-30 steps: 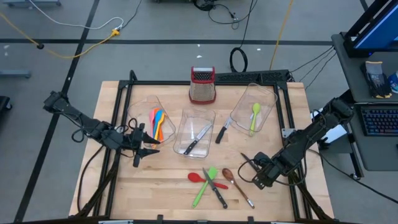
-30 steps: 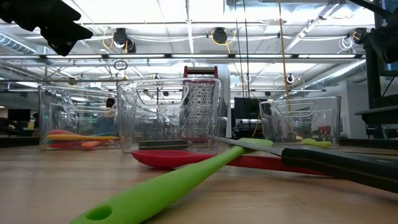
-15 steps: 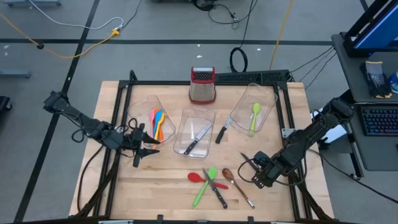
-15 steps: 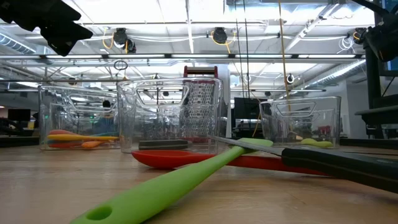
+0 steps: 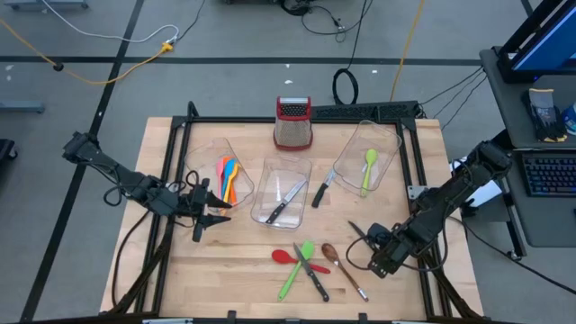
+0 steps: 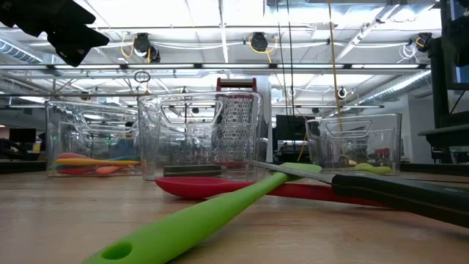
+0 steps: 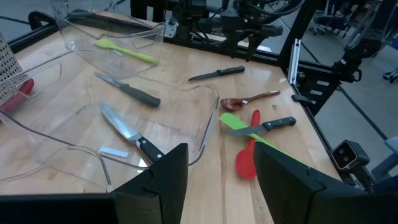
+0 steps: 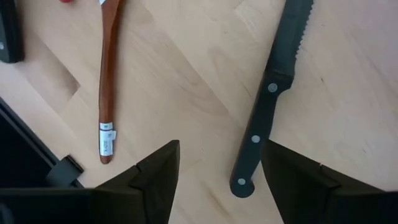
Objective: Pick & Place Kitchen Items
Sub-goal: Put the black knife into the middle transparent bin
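Observation:
My right gripper [image 8: 221, 155] hangs open over the near right part of the table, pointing steeply down. A black-handled serrated knife [image 8: 267, 93] lies flat on the wood below it, handle end by one finger and untouched. The knife is just left of the gripper [image 5: 376, 256] in the high view. A brown spoon [image 5: 344, 268], a red spoon [image 5: 286, 256], a green spatula [image 5: 297, 268] and another black-handled knife [image 5: 313, 273] lie together at the near middle. My left gripper [image 7: 214, 180] waits open, raised beside the left bin.
Three clear bins stand across the middle: the left one [image 5: 211, 157] holds bright spoons, the middle one [image 5: 268, 180] a knife, the right one [image 5: 387, 144] a green spatula. A knife [image 5: 320, 191] lies between two bins. A red-topped grater [image 5: 293, 123] stands at the far edge.
My right gripper has turned a little about its wrist above the black knife while staying over the same spot. The knife lies flat on the table.

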Controlling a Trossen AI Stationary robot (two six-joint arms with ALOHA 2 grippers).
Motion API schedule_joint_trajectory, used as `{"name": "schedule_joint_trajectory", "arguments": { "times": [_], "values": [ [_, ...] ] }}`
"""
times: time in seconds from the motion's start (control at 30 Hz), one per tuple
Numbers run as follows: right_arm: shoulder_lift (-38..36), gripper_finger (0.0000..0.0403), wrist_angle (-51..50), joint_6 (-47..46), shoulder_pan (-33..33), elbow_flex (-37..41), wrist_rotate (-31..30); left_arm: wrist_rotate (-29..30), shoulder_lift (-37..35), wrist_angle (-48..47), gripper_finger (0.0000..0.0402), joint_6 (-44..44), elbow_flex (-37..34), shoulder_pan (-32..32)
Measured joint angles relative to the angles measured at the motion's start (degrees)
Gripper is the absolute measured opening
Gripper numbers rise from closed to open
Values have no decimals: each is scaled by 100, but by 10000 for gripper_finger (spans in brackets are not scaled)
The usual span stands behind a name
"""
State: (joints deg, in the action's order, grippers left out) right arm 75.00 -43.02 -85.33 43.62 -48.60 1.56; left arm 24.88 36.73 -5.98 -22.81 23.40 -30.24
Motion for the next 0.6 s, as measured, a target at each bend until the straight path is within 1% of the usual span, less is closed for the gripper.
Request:
{"name": "schedule_joint_trajectory", "arguments": {
  "times": [0.27,0.53,0.6],
  "values": [
    [0,225,121,336,0,0,0,0,0,0,186,-2,0,-2],
    [0,226,74,350,0,0,-17,0,0,0,186,0,0,0],
    [0,226,46,175,0,0,-31,0,0,0,186,-12,0,0]
  ]
}}
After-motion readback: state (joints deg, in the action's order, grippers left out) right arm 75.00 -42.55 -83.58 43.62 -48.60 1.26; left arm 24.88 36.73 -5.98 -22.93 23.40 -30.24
